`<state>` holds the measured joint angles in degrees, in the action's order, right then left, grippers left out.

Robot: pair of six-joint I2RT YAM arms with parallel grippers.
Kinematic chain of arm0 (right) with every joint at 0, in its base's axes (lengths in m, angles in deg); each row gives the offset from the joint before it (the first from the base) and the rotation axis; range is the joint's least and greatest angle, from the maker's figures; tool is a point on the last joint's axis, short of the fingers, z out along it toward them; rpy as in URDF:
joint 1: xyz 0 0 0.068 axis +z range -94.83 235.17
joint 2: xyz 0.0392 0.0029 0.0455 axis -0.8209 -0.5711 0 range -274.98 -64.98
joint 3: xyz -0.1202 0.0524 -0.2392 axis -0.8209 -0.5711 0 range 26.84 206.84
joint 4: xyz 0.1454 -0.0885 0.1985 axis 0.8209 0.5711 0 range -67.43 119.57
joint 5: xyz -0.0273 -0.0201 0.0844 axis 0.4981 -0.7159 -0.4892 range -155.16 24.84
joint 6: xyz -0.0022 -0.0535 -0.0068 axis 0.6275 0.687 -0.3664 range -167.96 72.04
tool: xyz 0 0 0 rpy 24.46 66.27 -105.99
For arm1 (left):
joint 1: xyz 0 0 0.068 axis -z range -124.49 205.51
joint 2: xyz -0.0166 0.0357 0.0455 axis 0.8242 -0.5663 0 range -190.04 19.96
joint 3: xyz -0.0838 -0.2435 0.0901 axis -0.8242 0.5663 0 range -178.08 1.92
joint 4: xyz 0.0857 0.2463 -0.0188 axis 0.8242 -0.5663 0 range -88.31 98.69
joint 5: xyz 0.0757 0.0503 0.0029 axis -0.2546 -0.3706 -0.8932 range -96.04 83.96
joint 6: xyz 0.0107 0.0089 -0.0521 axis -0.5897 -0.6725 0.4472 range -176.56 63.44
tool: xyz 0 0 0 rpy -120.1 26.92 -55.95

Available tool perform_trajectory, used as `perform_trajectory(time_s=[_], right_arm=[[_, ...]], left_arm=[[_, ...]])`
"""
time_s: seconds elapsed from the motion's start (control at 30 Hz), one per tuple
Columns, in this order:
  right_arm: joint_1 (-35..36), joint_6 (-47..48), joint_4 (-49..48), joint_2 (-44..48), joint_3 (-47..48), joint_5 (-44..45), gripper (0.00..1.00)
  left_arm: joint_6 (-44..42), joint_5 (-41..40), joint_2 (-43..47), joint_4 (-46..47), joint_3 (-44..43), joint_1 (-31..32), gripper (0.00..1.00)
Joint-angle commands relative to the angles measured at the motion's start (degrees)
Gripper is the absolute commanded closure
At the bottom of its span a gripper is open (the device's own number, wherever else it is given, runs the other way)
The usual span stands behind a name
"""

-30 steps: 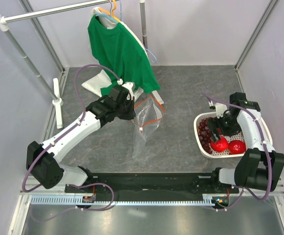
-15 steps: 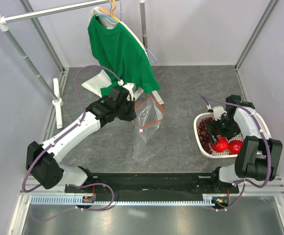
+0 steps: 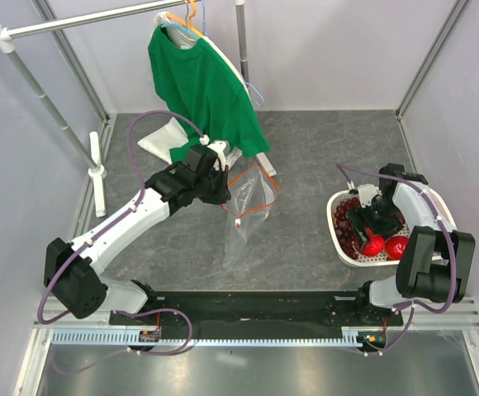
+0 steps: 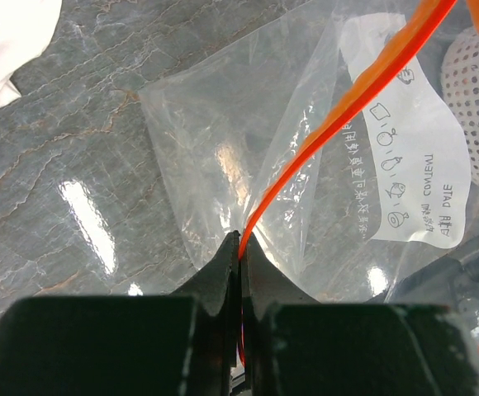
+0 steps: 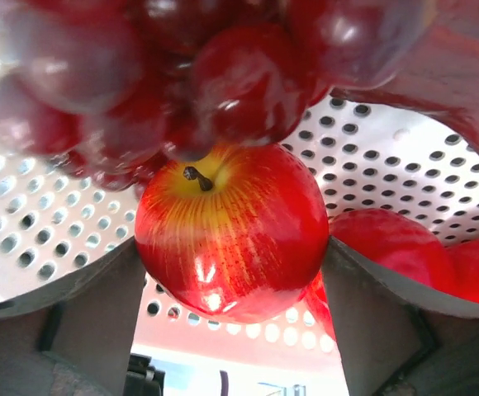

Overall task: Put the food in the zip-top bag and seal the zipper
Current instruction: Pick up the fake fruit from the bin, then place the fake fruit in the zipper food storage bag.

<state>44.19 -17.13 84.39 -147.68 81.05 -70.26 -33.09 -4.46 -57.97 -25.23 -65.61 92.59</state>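
Note:
The clear zip-top bag [image 3: 244,219] hangs mouth-up at the table's middle, its white label [image 4: 405,165] facing away from my left wrist camera. My left gripper [image 3: 227,188] is shut on the orange-red zipper [image 4: 347,107] strip at the bag's rim, jaws pinched together [image 4: 239,239]. At the right, the food lies in a white perforated basket [image 3: 334,216]: a red apple [image 5: 231,231], dark grapes [image 5: 223,74] and another red fruit [image 3: 397,245]. My right gripper [image 5: 233,272] reaches down into the basket, its fingers wide apart and touching both sides of the apple, which rests on the basket floor.
A green shirt [image 3: 202,82] hangs on a hanger from a rail [image 3: 82,21] at the back left, just behind the bag. A white cloth bundle [image 3: 161,140] lies beneath it. A white post [image 3: 97,161] stands at the left edge.
My right gripper has dropped further into the basket around the apple and its fingers have drawn in onto it. The left arm and the bag have not moved.

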Motion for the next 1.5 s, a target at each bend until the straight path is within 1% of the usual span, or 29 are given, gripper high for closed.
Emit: perform_trajectory(time_s=[0.0, 0.03, 0.1, 0.2, 0.23, 0.3, 0.33, 0.37, 0.4, 0.43, 0.5, 0.53, 0.57, 0.6, 0.63, 0.67, 0.7, 0.73, 0.8, 0.83, 0.93, 1.03, 1.07, 1.13, 1.17, 1.23, 1.47], right_arm=[[0.26, 0.9, 5.14, 2.18, 7.82, -6.13, 0.24], [0.26, 0.64, 5.93, 2.54, 10.79, -7.1, 0.26], [0.26, 0.29, 8.66, 2.98, 13.88, -8.51, 0.3], [0.26, -0.16, 12.52, 2.8, 19.95, -11.93, 0.32], [0.26, -0.07, 13.75, 2.89, 23.7, -14.91, 0.32], [0.35, 0.11, 16.57, 3.15, 27.94, -19.13, 0.32], [0.61, 0.2, 17.88, 3.15, 32.05, -23.77, 0.32], [1.22, 0.46, 18.33, 2.81, 34.01, -25.9, 0.32], [1.75, 0.37, 18.33, 2.63, 37.25, -27.57, 0.32], [2.45, 0.2, 18.33, 2.45, 38.84, -31.25, 0.33], [5.79, -1.73, 17.38, 1.58, 43.66, -34.34, 0.34], [7.19, -2.96, 16.15, 1.49, 44.91, -36.1, 0.34], [10.42, -6.36, 14.4, 1.75, 45.88, -36.55, 0.35], [12.54, -8.4, 9.77, 2.18, 46.59, -37.08, 0.35], [16.22, -10.24, 7.02, 3.15, 46.42, -37.69, 0.35], [18.08, -12.35, 3.95, 3.68, 45.9, -37.61, 0.35], [19.93, -16.72, -1.56, 4.03, 45.11, -37.61, 0.35], [23.17, -18.42, -3.97, 4.29, 44.93, -37.52, 0.35], [26.26, -22.46, -9.23, 3.77, 45.53, -37.0, 0.35], [29.58, -23.09, -10.22, 2.81, 46.15, -36.65, 0.35], [34.26, -24.23, -12.6, 1.58, 46.42, -33.84, 0.35], [40.23, -24.15, -15.93, 1.92, 41.25, -29.71, 0.35], [41.29, -23.98, -17.16, 2.36, 37.84, -28.48, 0.35], [44.62, -23.19, -20.94, 2.98, 34.39, -23.48, 0.34], [45.43, -22.66, -21.65, 2.8, 31.85, -21.89, 0.34], [46.83, -22.39, -22.88, 2.02, 29.99, -18.56, 0.33], [48.07, -21.34, -29.47, 2.01, 19.28, -11.43, 0.31]], left_arm=[[-1.84, 0.44, 1.38, 1.83, 0.64, -0.17, 0.98], [-1.84, 0.44, 1.38, 1.83, 0.73, -0.17, 0.98], [-2.11, 0.35, 1.55, 1.74, 0.99, -0.17, 0.98], [-2.37, 0.17, 1.73, 1.83, 1.26, -0.17, 0.98], [-2.37, 0.09, 1.9, 1.74, 1.26, -0.17, 0.98], [-2.46, 0.17, 1.82, 1.74, 1.35, -0.17, 0.98], [-2.54, 0.26, 1.73, 1.74, 1.35, -0.17, 0.98], [-2.55, 0.35, 1.64, 1.83, 1.35, -0.17, 0.98], [-2.72, 0.61, 1.55, 1.74, 1.43, -0.17, 0.98], [-2.98, 0.61, 1.55, 1.74, 1.52, -0.17, 0.98], [-3.33, 0.53, 1.73, 1.74, 2.05, -0.17, 0.98], [-3.6, 0.61, 1.99, 1.83, 2.22, -0.17, 0.98], [-3.69, 0.61, 2.08, 1.83, 2.49, -0.17, 0.98], [-3.78, 1.13, 2.08, 1.83, 2.49, -0.17, 0.98], [-3.86, 1.4, 1.82, 1.92, 2.4, -0.17, 0.98], [-3.95, 1.58, 1.73, 1.92, 2.4, -0.17, 0.98], [-3.95, 1.67, 1.56, 1.92, 2.4, -0.17, 0.98], [-4.13, 1.67, 1.64, 1.92, 2.4, -0.17, 0.98], [-4.39, 1.75, 1.82, 1.74, 2.49, -0.17, 0.98], [-4.48, 1.84, 1.82, 1.74, 2.49, -0.17, 0.98], [-4.48, 2.46, 2.17, 1.74, 2.4, -0.17, 0.98], [-4.39, 3.6, 2.26, 1.83, 1.87, -0.17, 0.98], [-4.3, 3.86, 2.17, 1.83, 1.7, -0.17, 0.98], [-4.04, 4.56, 2.08, 2.0, 1.7, -0.17, 0.98], [-3.87, 4.83, 2.08, 2.09, 1.7, -0.17, 0.98], [-3.51, 5.27, 1.99, 2.27, 1.7, -0.25, 0.98], [-1.49, 9.13, 1.56, 3.32, 2.84, -2.53, 0.98]])
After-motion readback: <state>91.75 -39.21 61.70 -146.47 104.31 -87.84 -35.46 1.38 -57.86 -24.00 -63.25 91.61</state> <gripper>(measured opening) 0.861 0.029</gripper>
